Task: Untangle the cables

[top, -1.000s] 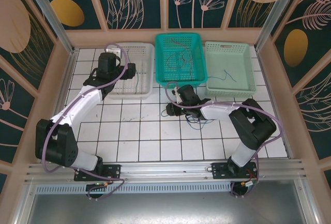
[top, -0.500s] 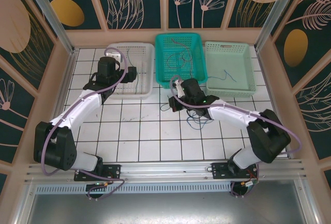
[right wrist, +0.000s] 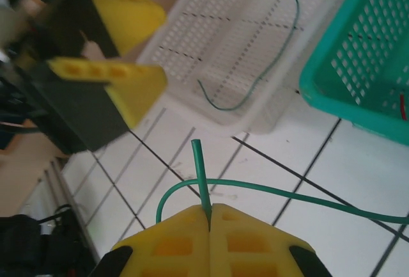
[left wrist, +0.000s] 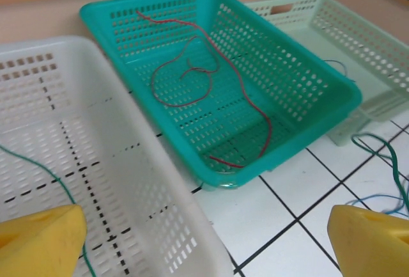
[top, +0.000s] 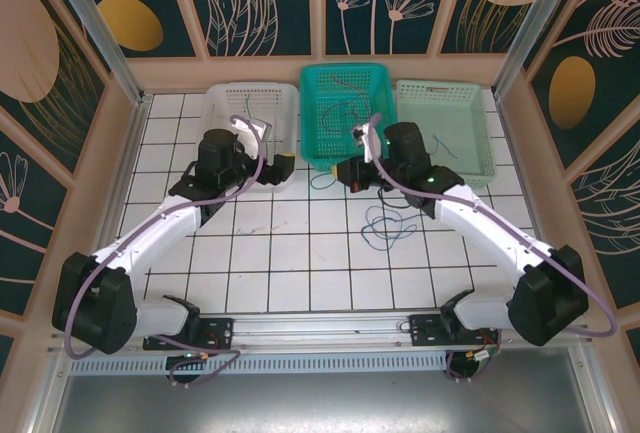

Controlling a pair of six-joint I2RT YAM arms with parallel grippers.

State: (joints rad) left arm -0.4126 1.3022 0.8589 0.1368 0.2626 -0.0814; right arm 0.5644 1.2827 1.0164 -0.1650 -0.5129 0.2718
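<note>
My right gripper (right wrist: 209,216) is shut on the end of a thin green cable (right wrist: 200,173), whose tip sticks up past the fingers while the rest loops off to the right. From above, that gripper (top: 348,172) hovers in front of the teal basket (top: 312,113). A loose blue and green tangle (top: 385,225) lies on the tiles below it. My left gripper (left wrist: 204,245) is open with nothing between its yellow fingertips (left wrist: 39,242); it hangs at the white basket's (left wrist: 128,181) front right corner. Dark red cables (left wrist: 243,91) curl inside the teal basket (left wrist: 287,142).
A single green cable (left wrist: 57,184) lies in the white basket (top: 222,103). The mint basket (top: 480,168) at the right holds a blue cable (top: 440,143). Wooden walls ring the white tiled floor, and both grippers are close together before the baskets.
My right gripper has risen almost straight up, lifting the green cable off the tiles. My left gripper has moved level above the white basket towards its front right corner.
</note>
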